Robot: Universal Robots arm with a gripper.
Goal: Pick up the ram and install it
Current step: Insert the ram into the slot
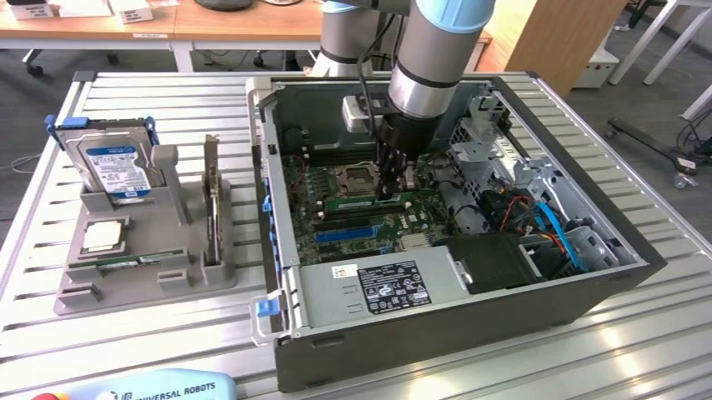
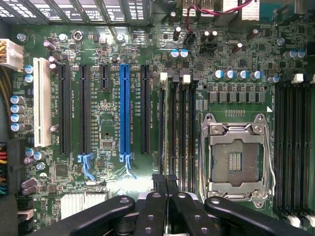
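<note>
The ram [image 1: 132, 261] is a thin green stick in my gripper, at the memory slots inside the open case; another lies in the front slot of the grey fixture [image 1: 145, 279], at the exterior view's left and outside the computer case. My gripper [image 1: 389, 193] reaches down inside the open case, just above the motherboard [image 2: 103, 132] beside the empty processor socket [image 2: 236, 157]. Its black fingers [image 2: 152, 206] are shut, and I see the ram edge-on between them. The fingertips hover over the near end of the dark memory slots [image 2: 178, 128] next to the socket.
The fixture also carries a hard drive [image 1: 112, 162], a square silver processor [image 1: 102, 236] and an upright expansion card [image 1: 212, 187]. Inside the case [image 1: 289, 250] are a power supply [image 1: 384, 287], blue cables [image 1: 556, 229] and a blue expansion slot [image 2: 125, 113].
</note>
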